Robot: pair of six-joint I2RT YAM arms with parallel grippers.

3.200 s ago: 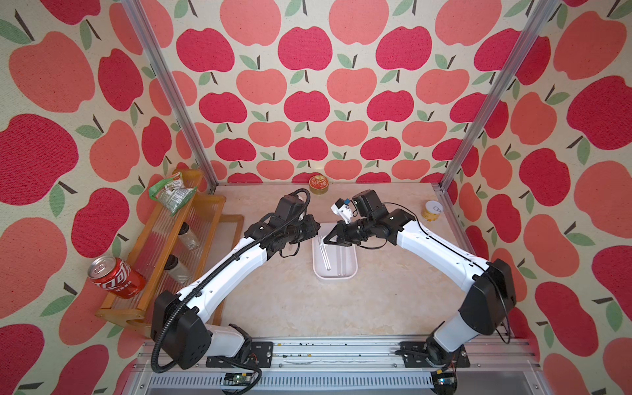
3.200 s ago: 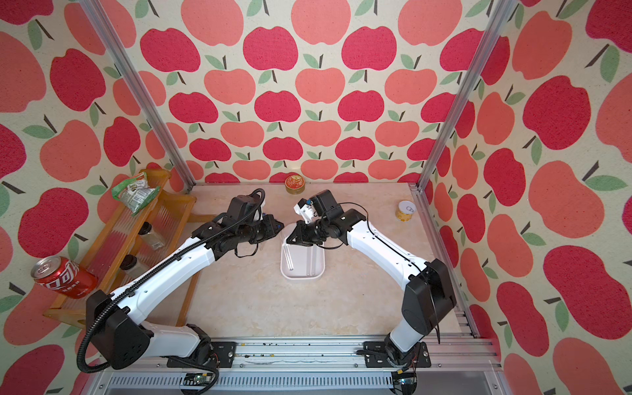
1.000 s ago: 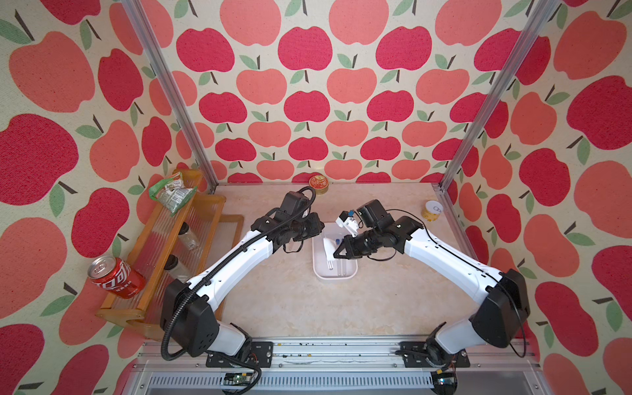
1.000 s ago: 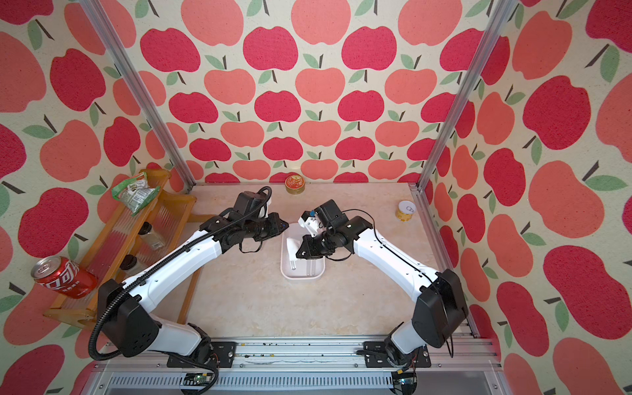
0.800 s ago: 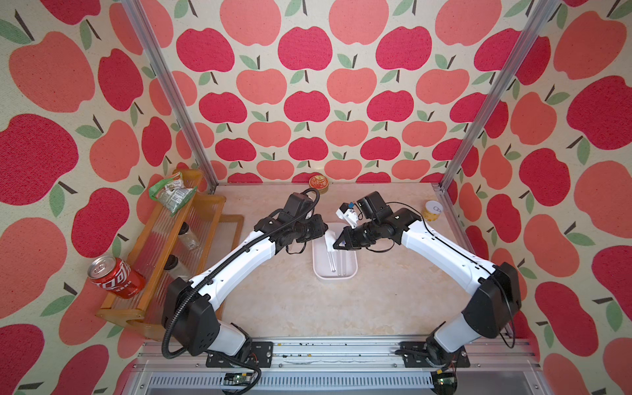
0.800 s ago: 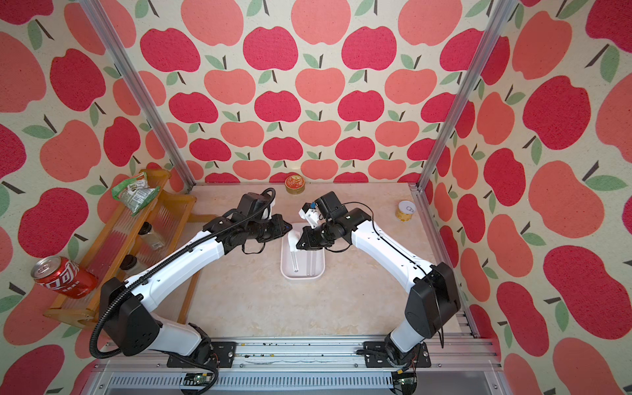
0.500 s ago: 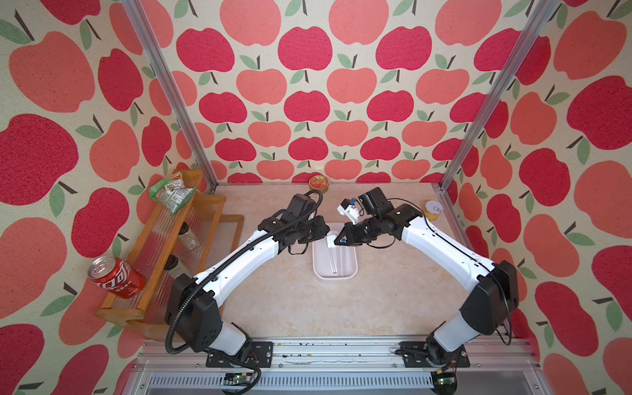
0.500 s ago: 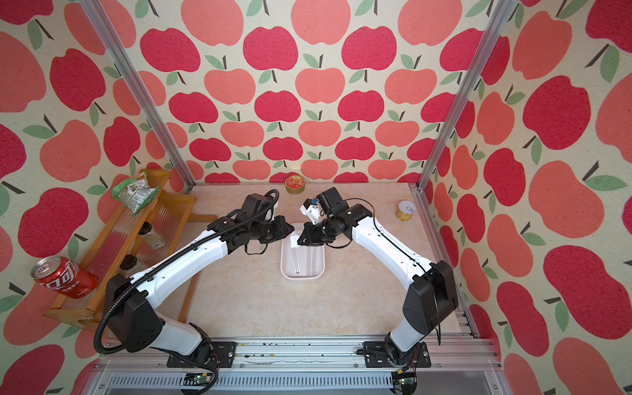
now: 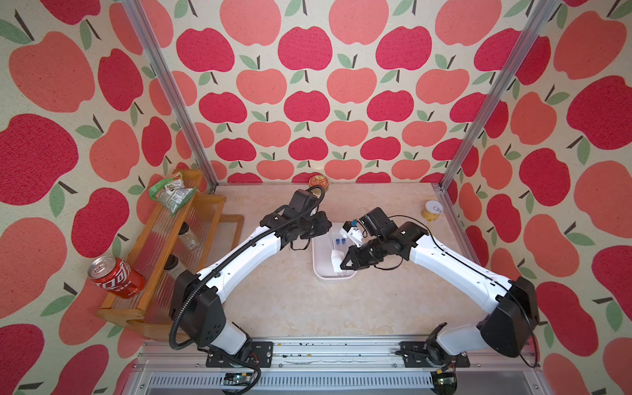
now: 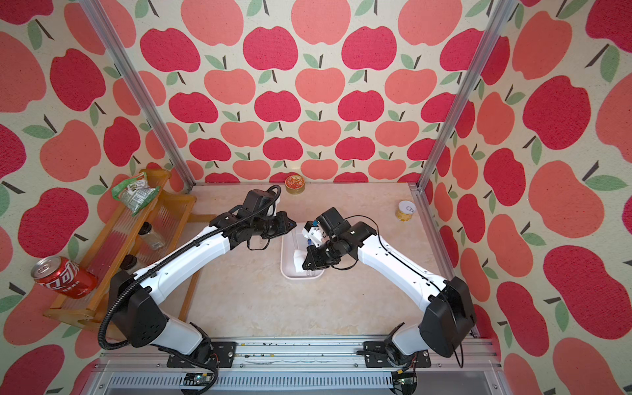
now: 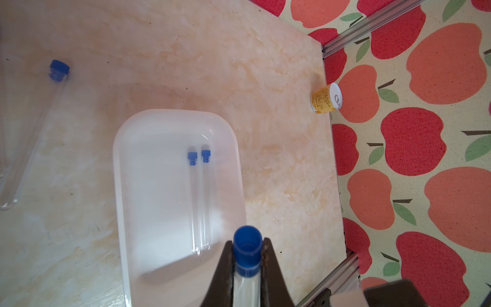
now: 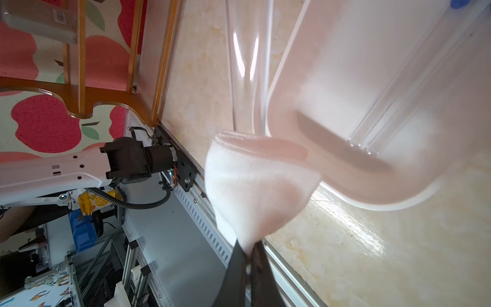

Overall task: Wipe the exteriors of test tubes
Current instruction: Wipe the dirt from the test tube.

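Observation:
My left gripper [image 11: 247, 243] is shut on a clear test tube [image 11: 246, 284] just below its blue cap [image 11: 247, 245], held above the white tray [image 11: 117, 164]. The tube's body [image 12: 244, 66] runs down into a white cloth [image 12: 255, 186], which wraps its rounded end. My right gripper [image 12: 248, 249] is shut on that cloth. Two more test tubes [image 11: 199, 202] lie side by side in the tray, and another two test tubes lie on the table beside it. In both top views the left gripper [image 9: 326, 227] [image 10: 290, 225] and right gripper [image 9: 345, 265] [image 10: 305, 265] meet over the tray [image 9: 318, 270].
A wooden rack [image 9: 154, 260] along the left wall carries a red cola can [image 9: 114, 277], a green snack bag [image 9: 171, 193] and small jars. A round tin [image 9: 318, 180] stands at the back wall. A yellow can [image 9: 431, 210] stands at the back right corner.
My right gripper has slid the cloth along the held tube toward its rounded end, nearer the tray's front edge. The left gripper has barely moved and keeps its grip.

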